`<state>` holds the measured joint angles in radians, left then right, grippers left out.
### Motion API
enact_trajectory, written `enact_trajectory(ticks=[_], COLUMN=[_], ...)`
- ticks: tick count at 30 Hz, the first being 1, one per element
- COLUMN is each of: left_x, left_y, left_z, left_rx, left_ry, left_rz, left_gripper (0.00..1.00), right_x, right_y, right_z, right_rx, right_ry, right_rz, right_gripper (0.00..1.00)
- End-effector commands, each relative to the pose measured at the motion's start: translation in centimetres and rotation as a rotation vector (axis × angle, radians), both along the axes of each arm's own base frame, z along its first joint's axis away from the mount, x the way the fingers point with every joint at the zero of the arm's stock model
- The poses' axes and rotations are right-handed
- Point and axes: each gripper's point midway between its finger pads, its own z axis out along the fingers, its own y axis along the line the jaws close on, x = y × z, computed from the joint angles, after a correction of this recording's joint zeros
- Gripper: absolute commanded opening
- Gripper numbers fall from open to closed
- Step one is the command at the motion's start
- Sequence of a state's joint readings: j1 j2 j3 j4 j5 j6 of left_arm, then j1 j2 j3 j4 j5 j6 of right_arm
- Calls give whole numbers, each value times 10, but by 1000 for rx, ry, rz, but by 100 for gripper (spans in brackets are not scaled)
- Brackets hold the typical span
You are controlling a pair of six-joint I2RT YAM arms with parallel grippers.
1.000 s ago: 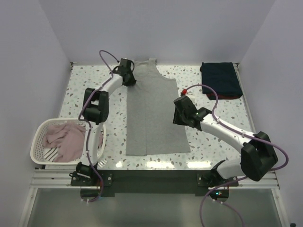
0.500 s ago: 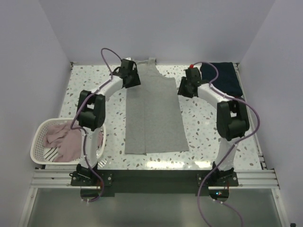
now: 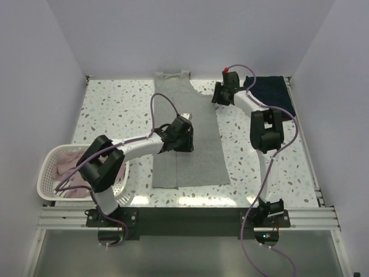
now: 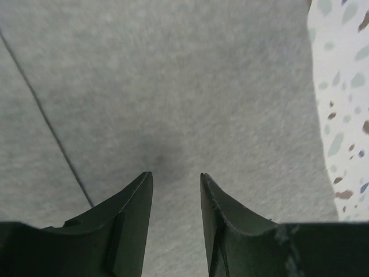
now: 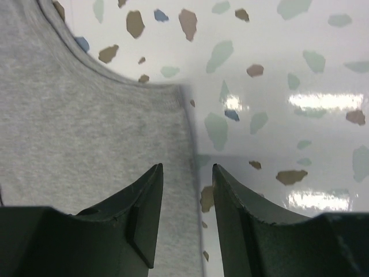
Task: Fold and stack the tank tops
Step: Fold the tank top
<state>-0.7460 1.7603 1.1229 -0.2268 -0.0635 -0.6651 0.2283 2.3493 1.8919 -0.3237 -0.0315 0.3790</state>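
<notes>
A plain grey tank top (image 3: 187,124) lies flat and lengthwise in the middle of the table, straps at the far end. My left gripper (image 3: 187,139) hovers over its middle, open, with only grey cloth (image 4: 173,86) below the gripper (image 4: 176,176) and a straight line in the cloth to the left. My right gripper (image 3: 217,98) is open at the top's far right side; in its wrist view the gripper (image 5: 187,167) straddles the side edge of the grey cloth (image 5: 86,144), just below the armhole corner. A folded navy tank top (image 3: 270,95) sits at the back right. Pale pinkish tank tops (image 3: 78,170) fill the basket.
The white slotted basket (image 3: 47,173) stands at the near left beside the left arm's base. The speckled table (image 3: 115,109) shows bare on both sides of the grey top. Walls close in the back and both sides.
The left arm has swung from the grey top's far left shoulder to its middle, its jaws wider. The right arm has gone from mid-right up to the far right armhole.
</notes>
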Motion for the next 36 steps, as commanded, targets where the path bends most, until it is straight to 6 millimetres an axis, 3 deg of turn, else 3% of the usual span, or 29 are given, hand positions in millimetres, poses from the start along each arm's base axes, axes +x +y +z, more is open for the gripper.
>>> enact_trajectory(ticks=[1,5,13,20,26,27,29,30,31,32,36], left_x=[-16,-39,-78,-101,-115,-118,-122,-124,-125,-125,-130], left_y=[-19,-20,3,16,34,38,45,48,50,52,56], left_z=[7,-10,-43,-56,-60,-58,-59,-56,-55,-53,-50], left_rx=[-17,42,136,216,279,287,309,314,319,321,322], left_ry=[-43,-1,102,165,202,207,210,212,210,208,213], left_rz=[-9,-39,-32,-47,-79,-83,-91,-94,-100,-100,-111], left_gripper=[43,42,37,33,33,33,33,33,33,33,33], right_x=[20,25,38,42,25,17,12,4,3,-5,-14], right_y=[8,7,6,6,0,-1,-1,-3,-3,-4,3], right_z=[15,9,1,-9,-15,-23,-17,-26,-18,-28,-29], right_rx=[6,-9,-34,-40,-49,-51,-46,-49,-44,-46,-44], right_ry=[-60,-56,-70,-56,-33,-16,-25,-5,-19,4,6], right_rz=[45,44,42,40,17,18,16,15,13,11,24], right_gripper=[44,44,43,40,38,38,37,37,37,37,36])
